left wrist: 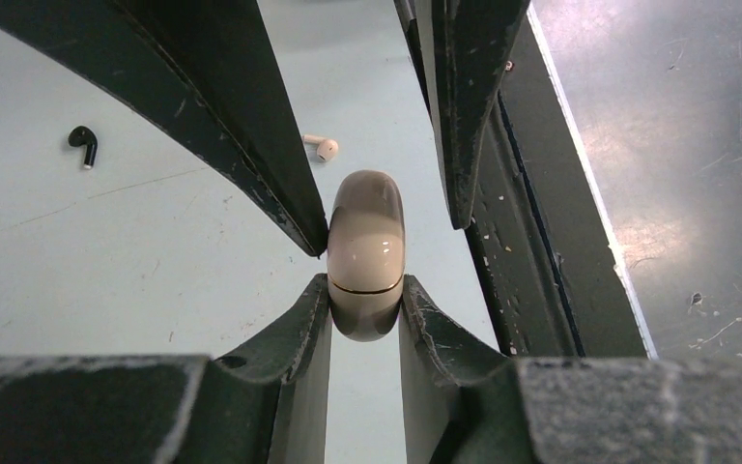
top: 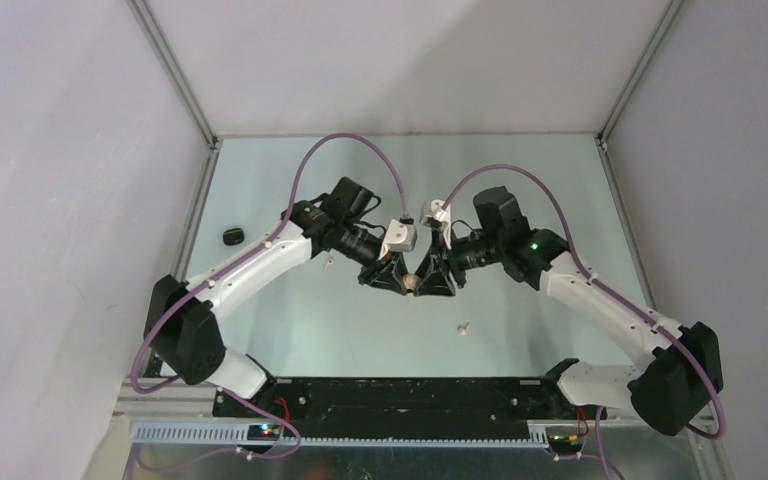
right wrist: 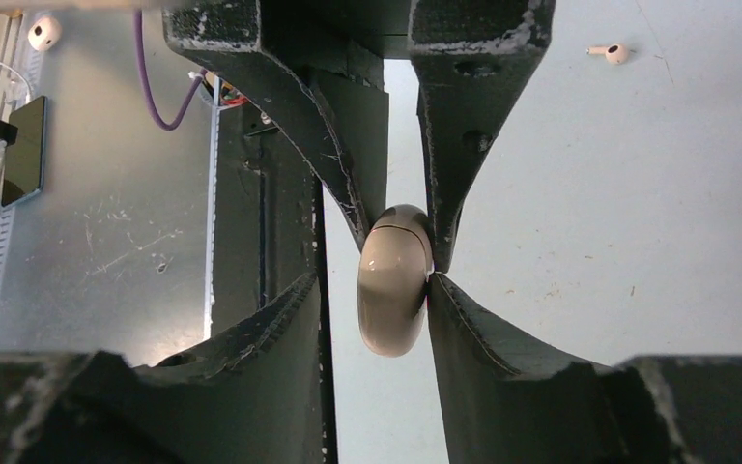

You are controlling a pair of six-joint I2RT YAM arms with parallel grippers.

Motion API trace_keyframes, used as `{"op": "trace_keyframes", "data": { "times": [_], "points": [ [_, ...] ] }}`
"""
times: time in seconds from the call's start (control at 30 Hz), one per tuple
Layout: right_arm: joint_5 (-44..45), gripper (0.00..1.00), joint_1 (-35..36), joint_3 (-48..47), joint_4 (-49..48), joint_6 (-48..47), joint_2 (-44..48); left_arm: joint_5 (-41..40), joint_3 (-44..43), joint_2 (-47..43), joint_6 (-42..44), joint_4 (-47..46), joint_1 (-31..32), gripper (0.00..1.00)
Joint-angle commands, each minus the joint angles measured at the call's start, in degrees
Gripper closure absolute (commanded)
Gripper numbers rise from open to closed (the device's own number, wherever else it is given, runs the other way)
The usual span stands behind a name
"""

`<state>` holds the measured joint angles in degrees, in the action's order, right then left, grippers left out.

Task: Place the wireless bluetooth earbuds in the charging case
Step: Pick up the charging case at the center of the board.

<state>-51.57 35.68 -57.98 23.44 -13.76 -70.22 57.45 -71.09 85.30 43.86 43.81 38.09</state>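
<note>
The left black pincer alone pinches the closed beige oval charging case mid-bench; opening its lid seems next, white earbuds lying near it.

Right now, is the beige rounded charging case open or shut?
Shut: the beige rounded charging case shows only a thin seam, lid flush, pinched by left gripper alone.
</note>
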Motion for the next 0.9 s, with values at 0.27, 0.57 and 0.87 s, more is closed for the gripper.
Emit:
{"op": "trace_keyframes", "data": {
  "times": [0.27,0.57,0.87],
  "points": [
    [1.87,0.63,1.81,0.23,-0.03,-2.69,0.78,2.96,-2.47,-0.56,-1.2,-1.87,0.36,0.97],
    [2.63,0.91,2.0,0.23,-0.23,-2.59,1.1,2.45,-2.15,-1.12,-2.03,-2.9,0.38,0.66],
    [1.04,0.98,-2.08,-0.11,-5.97,4.62,5.42,0.73,2.16,-5.11,-7.27,-11.06,0.34,0.17]
  ]
}}
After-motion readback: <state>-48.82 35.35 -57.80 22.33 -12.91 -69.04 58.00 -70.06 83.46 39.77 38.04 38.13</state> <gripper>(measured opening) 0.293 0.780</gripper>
